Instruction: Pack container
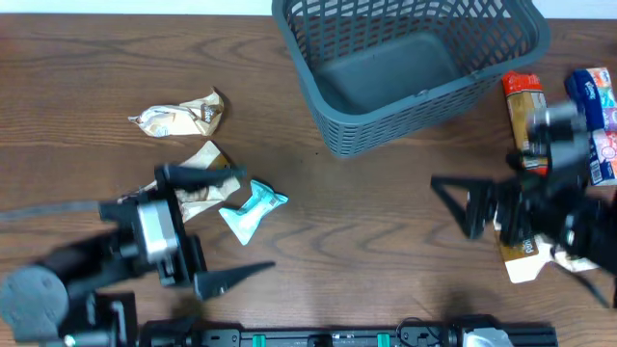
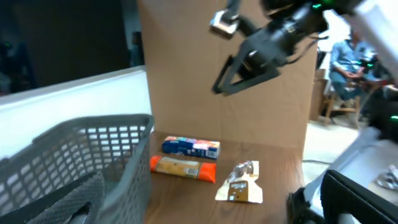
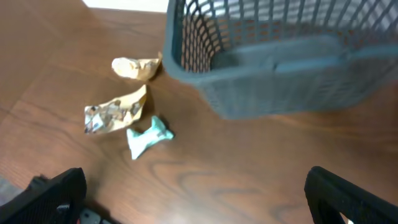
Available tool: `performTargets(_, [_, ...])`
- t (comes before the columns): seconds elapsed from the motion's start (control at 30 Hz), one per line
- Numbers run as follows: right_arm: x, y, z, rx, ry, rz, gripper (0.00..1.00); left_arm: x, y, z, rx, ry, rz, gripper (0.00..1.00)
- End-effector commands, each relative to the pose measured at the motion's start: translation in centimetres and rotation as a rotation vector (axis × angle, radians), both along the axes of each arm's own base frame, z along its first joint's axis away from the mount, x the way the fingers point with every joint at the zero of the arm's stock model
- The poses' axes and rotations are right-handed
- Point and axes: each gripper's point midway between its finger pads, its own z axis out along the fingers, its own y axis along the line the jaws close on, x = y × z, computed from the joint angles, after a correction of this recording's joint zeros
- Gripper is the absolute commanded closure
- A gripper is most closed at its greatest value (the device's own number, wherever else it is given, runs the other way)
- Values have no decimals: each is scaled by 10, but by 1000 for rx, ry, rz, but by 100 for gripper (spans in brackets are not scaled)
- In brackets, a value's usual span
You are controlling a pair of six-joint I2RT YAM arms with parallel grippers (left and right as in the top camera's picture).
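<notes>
The grey-blue mesh container (image 1: 337, 106) stands at the back centre and holds nothing; it also shows in the left wrist view (image 2: 93, 155) and the right wrist view (image 3: 261, 87). Left of it lie two cream-brown packets (image 1: 183, 116) (image 1: 207, 159) and a teal packet (image 1: 253, 210). On the right lie an orange packet (image 1: 523, 101), a blue packet (image 1: 596, 96) and a cream packet (image 1: 525, 258). My left gripper (image 1: 255, 220) is open and empty, raised over the teal packet. My right gripper (image 1: 451, 204) is open and empty, in front of the container's right end.
The right arm covers part of the cream packet on the right. In the left wrist view a brown cardboard wall (image 2: 224, 118) stands behind the orange packet (image 2: 183, 168), blue packet (image 2: 191, 147) and cream packet (image 2: 239, 183). Bare wood (image 1: 366, 241) lies between the grippers.
</notes>
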Motion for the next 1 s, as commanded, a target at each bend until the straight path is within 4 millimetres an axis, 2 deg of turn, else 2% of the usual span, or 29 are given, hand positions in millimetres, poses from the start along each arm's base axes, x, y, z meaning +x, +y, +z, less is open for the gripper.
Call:
performTargets(0.0, [6,-13,29,-94,-68,-30,1,2,-3,32,23,-13,-61,1])
performTargets(0.07, [10,-18,34,-110,-46,-59,1,11,-2,47,20,-30,-53,1])
performTargets(0.13, [13,-9,46,-73,-79,-20,1,17,-2,56,21,-53,-53,1])
performTargets(0.27, [7,-1,55,-39,-105,17,1,18,-3,57,29,-74,-69,1])
performTargets(0.37, [-3,4,57,-12,-109,44,1,17,-3,58,13,-10,-77,1])
performTargets(0.53, [-10,2,67,-16,-163,37,1,13,-3,63,-4,23,-87,1])
performTargets(0.67, [-6,-14,68,-75,-189,-48,1,24,1,75,-82,99,-35,2])
performTargets(0.77, [-4,-32,58,-130,-144,-146,1,22,0,75,-72,91,-45,1])
performTargets(0.87, [-1,-42,56,-150,-137,-206,1,20,0,75,-60,68,-49,1])
performTargets(0.97, [0,-48,55,-168,-135,-236,1,32,8,75,-85,105,12,1])
